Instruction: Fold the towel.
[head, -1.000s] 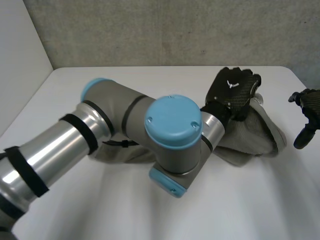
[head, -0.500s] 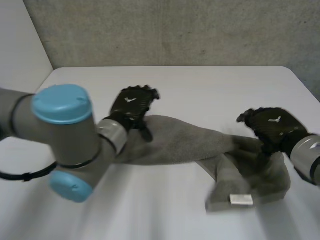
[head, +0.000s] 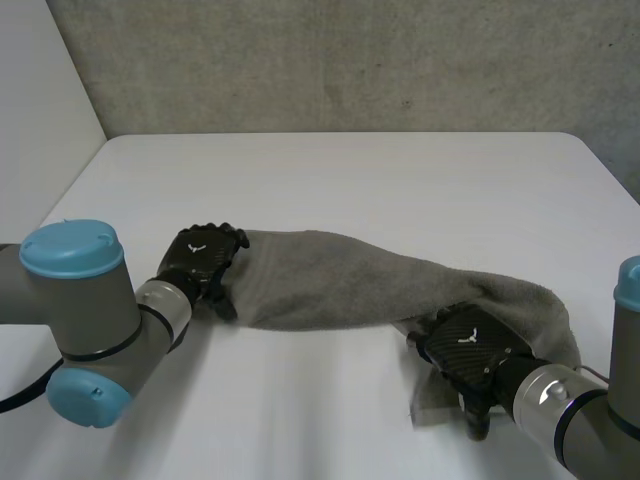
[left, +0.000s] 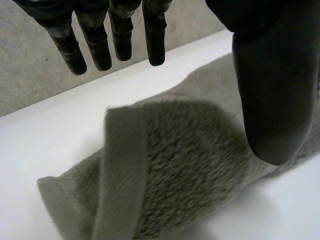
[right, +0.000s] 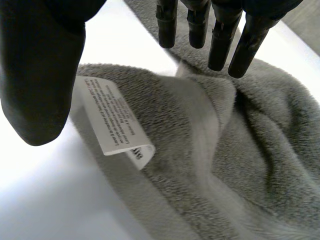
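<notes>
Towel stretched in a rumpled band across counter, from 9 to 4 o'clock. Left hand at its 9 o'clock end, fingers straight, thumb apart, gripping nothing. Right hand over bunched 4 o'clock end by label, likewise wide.

Towel — grey terry cloth, rough and fuzzy, with a flatter woven hem; its label thin, smooth, white; table smooth, matt white.
</notes>
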